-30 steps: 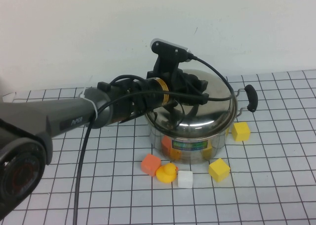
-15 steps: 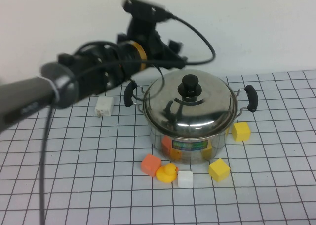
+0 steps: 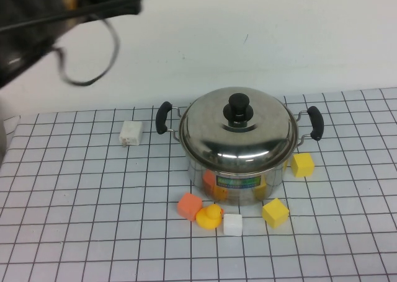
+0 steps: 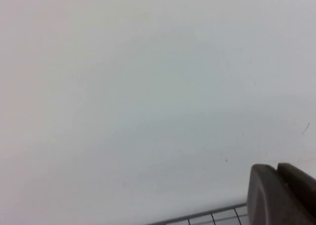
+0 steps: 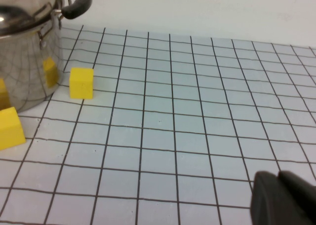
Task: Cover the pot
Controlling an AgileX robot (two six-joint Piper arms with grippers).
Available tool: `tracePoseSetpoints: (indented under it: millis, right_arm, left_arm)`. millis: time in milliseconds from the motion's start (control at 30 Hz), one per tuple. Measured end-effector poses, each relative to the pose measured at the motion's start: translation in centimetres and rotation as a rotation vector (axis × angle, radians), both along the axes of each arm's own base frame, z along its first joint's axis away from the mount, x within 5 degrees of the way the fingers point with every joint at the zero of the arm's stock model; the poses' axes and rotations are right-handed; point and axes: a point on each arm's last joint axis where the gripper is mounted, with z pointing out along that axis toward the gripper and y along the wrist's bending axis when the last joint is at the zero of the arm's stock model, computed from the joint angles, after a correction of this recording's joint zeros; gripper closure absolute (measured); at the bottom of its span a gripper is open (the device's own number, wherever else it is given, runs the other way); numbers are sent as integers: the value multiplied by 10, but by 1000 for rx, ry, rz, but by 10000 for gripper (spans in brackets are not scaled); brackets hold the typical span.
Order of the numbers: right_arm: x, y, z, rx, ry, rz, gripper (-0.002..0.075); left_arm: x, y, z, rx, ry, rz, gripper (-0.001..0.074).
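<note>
Lid [image 3: 237, 126] seated level on pot [image 3: 239, 170] at mid counter [image 3: 93, 220], knob [image 3: 239, 106] upright, toy blocks near. Covering looks done. Left gripper [image 3: 37, 15] raised at far left, jaws shut; right gripper [image 5: 286, 200] low beside the counter's right, jaws shut. Best to pull clear high, avoiding the knob.

— Anything written anywhere?
— Only on the large shiny stainless-steel stockpot [image 3: 239, 170]: a green-blue label [image 3: 237, 183] on its front.
— Can you make out the words?
— No, the print is too small to tell. Nothing else carries text, numbers or a brand.
</note>
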Motion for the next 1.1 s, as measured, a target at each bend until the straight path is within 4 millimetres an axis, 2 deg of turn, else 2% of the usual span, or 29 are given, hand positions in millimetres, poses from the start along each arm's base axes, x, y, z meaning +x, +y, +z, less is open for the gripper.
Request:
tracePoseSetpoints:
  millis: [167, 333, 500, 700, 900, 1100]
  right_arm:
    - [0, 0, 0, 0, 0, 0, 717]
    - [0, 0, 0, 0, 0, 0, 717]
    - [0, 0, 0, 0, 0, 0, 717]
    - [0, 0, 0, 0, 0, 0, 717]
    - [0, 0, 0, 0, 0, 0, 717]
    - [0, 0, 0, 0, 0, 0, 717]
  left_arm:
    - [-58, 30, -1, -100, 2, 34, 736]
    - [-111, 57, -22, -146, 21, 63, 736]
    - [-153, 81, -42, -170, 29, 107, 736]
    - [-201, 109, -44, -270, -13, 169, 736]
    - [-236, 136, -48, -342, 11, 306, 736]
    - [-250, 149, -54, -349, 61, 413, 736]
